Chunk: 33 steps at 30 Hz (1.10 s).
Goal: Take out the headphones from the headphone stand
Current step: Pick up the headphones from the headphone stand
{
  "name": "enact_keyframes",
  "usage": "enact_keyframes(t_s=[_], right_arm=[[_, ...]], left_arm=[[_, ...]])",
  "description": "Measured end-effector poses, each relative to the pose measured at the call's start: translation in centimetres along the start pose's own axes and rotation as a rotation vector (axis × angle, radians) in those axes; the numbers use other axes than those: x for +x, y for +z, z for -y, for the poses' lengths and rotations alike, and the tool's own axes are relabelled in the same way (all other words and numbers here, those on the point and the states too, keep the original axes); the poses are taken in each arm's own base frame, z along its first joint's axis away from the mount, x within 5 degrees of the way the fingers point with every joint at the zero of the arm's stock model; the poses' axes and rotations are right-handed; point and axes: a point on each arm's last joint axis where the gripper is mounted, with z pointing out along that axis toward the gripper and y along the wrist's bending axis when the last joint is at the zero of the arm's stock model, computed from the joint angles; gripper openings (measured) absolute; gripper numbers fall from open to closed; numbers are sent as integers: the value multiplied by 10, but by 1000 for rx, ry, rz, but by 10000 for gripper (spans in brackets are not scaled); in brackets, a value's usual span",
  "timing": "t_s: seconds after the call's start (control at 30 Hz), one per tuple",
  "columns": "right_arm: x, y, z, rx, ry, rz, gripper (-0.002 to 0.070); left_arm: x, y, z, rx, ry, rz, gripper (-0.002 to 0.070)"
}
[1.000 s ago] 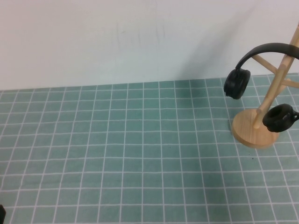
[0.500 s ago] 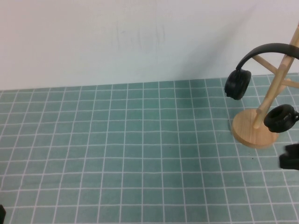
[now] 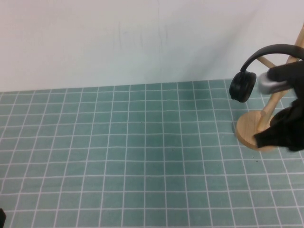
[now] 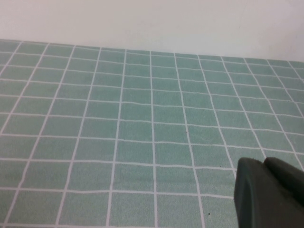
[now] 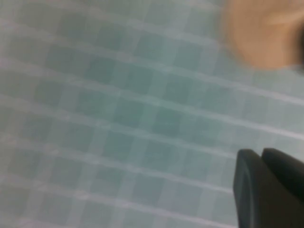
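I see the right arm raised at the far right of the worktop (image 3: 118, 156). Its right end effector (image 3: 266, 136) is clenched and empty, low over the near edge of the stand's base. Behind and above it, one pair of headphones (image 3: 263, 59), black with a thin arched band, hangs on one headphone stand (image 3: 249, 130) of light wood. The left end effector (image 4: 268, 192) hovers over bare worktop, well apart; whether it is clenched, I cannot tell.

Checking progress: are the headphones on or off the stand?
On: the headphones hang by their headband from the headphone stand.
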Motion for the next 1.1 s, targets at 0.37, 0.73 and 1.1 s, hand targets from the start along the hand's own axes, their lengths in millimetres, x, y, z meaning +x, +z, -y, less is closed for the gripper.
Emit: enact_keyframes(t_s=[0.37,0.73,1.1], right_arm=[[-1,-43,23,199,65,69,31],[-7,-76,40,311,-31,299,318],[-35,-26,35,450,-136,292,499]], left_arm=[[0,0,0,0,0,0,-3],[0,0,0,0,0,0,-3],[0,0,0,0,0,0,-3]])
